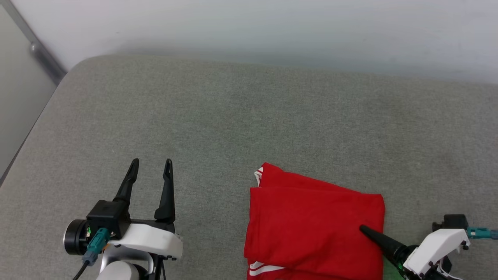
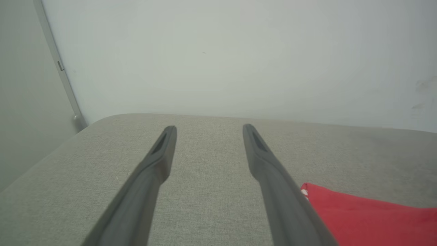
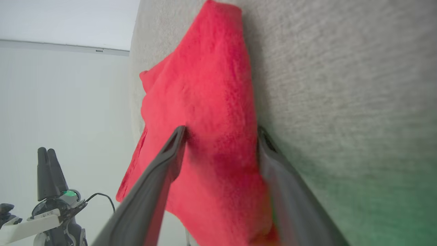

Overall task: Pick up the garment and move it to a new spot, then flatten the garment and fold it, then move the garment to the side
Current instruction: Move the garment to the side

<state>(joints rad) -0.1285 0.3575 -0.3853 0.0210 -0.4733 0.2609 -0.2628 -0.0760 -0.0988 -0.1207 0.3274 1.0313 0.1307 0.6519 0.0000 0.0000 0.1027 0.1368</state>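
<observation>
The garment [image 1: 311,225] lies folded into a red rectangle on the grey cloth surface [image 1: 233,116], with white striped trim peeking out at its far left corner and near edge. My right gripper [image 3: 220,131] is open and straddles the garment's right edge. One dark finger [image 1: 383,243] lies on top of the red cloth; the other runs low along the surface at the cloth's edge. My left gripper [image 1: 151,163] hovers open and empty to the garment's left, well apart from it. The left wrist view catches the garment's corner [image 2: 368,215].
A pale wall [image 1: 272,27] stands behind the surface. The surface's rounded corner and left edge [image 1: 50,101] border a grey strip and an upright pale panel. Bare grey cloth stretches beyond and to the left of the garment.
</observation>
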